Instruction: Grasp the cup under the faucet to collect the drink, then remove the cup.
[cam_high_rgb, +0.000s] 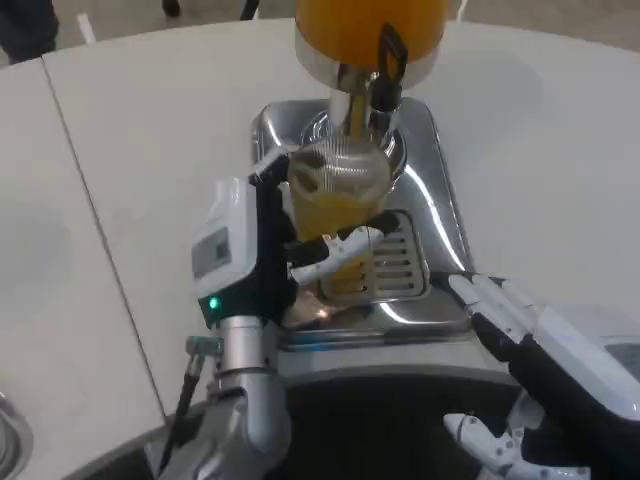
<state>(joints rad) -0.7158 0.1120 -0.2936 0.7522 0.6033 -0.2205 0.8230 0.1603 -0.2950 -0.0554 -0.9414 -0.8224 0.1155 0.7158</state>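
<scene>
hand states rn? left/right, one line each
Left hand: holding the cup under the faucet; cup has orange drink in it.
Right hand: open, holding nothing, beside the drip tray.

Counter (150, 120): plain white, one thin dark seam.
Dispenser tank (365, 25): orange, with a black tap handle (388, 52).
Drip tray (440, 215): mirror-bright silver, slotted grille.
Cup (338, 195): clear, finely ribbed, orange drink inside.
Left hand (265, 250): white back, black and white fingers, small green light.
Right hand (545, 350): white and black.
</scene>
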